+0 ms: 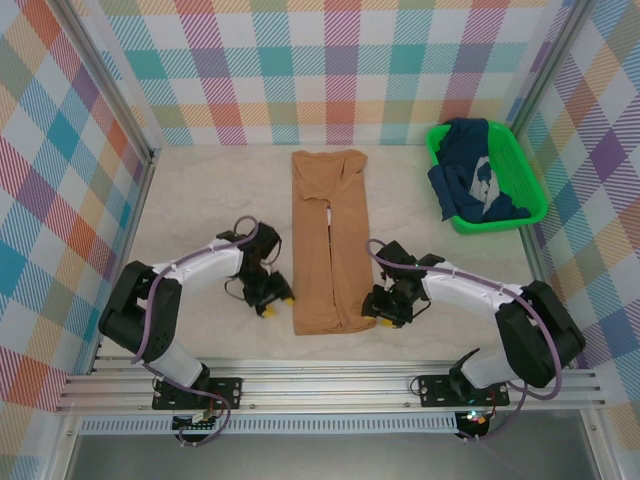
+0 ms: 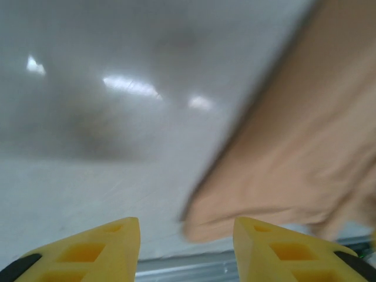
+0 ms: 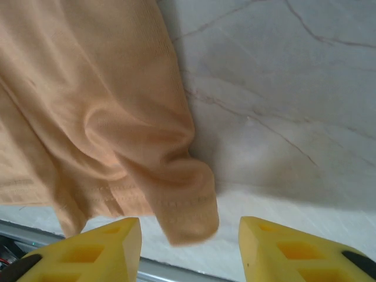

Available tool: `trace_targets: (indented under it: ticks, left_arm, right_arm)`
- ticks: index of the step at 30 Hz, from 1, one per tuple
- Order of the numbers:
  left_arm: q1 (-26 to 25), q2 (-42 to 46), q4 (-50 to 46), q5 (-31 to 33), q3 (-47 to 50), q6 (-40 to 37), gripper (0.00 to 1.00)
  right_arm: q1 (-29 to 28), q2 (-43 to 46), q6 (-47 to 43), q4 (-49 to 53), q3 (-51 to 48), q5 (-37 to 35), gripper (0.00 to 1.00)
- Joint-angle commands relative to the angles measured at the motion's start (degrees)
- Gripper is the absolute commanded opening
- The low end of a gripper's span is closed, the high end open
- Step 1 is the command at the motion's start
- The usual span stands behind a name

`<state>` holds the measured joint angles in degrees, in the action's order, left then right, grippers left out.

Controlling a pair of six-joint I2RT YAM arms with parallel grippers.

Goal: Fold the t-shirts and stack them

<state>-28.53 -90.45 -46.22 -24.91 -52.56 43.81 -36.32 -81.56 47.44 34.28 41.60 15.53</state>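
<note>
The tan shirt (image 1: 330,245) is lying folded into a long strip mid-worktop (image 1: 210,200). Beside its near end, the left end effector (image 1: 277,302) and the right end effector (image 1: 376,315) are flanking it, both spread and gripping nothing. Far right of it, the navy shirt (image 1: 470,165) is lying in a green basket (image 1: 530,175).

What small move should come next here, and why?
The tan shirt lies as a long narrow strip; the left gripper and right gripper flank its near end, open and empty. So probably move in onto the near hem corners to fold it over.
</note>
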Motion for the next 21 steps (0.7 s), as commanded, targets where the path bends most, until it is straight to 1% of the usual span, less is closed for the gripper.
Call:
trace_targets:
  ticks: [1,4,9,11,14,17,21]
  left_arm:
    - [-1.28,5.37,1.45,-5.67,2.77,-1.18,0.46]
    - [-3.1,6.63,5.05,-6.48,5.1,1.74,0.46]
    - [-5.92,6.79,9.38,-5.48,7.92,5.65,0.46]
    - [-7.36,6.47,11.62,-5.68,8.78,7.37,0.44]
    - [-9.52,5.26,10.87,-4.19,8.9,7.52,0.41]
    - [-10.39,5.25,11.28,-3.23,10.07,7.6,0.4]
    - [-10.49,3.9,12.42,-2.83,10.89,7.32,0.4]
  right_arm:
    - [0.71,-1.5,-0.79,-5.37,-0.56,2.45,0.44]
    - [1.03,-3.27,-0.08,-4.84,-0.73,1.84,0.34]
    - [0.97,-3.65,1.02,-4.88,-2.39,1.8,0.25]
    - [0.98,-3.35,1.4,-4.18,-2.64,1.82,0.18]
    - [0.98,-2.28,2.66,-3.17,-3.09,1.99,0.09]
    - [0.81,-1.03,4.26,-2.47,-3.54,2.25,0.06]
    - [0.81,-0.96,4.94,-2.62,-4.02,2.83,0.05]
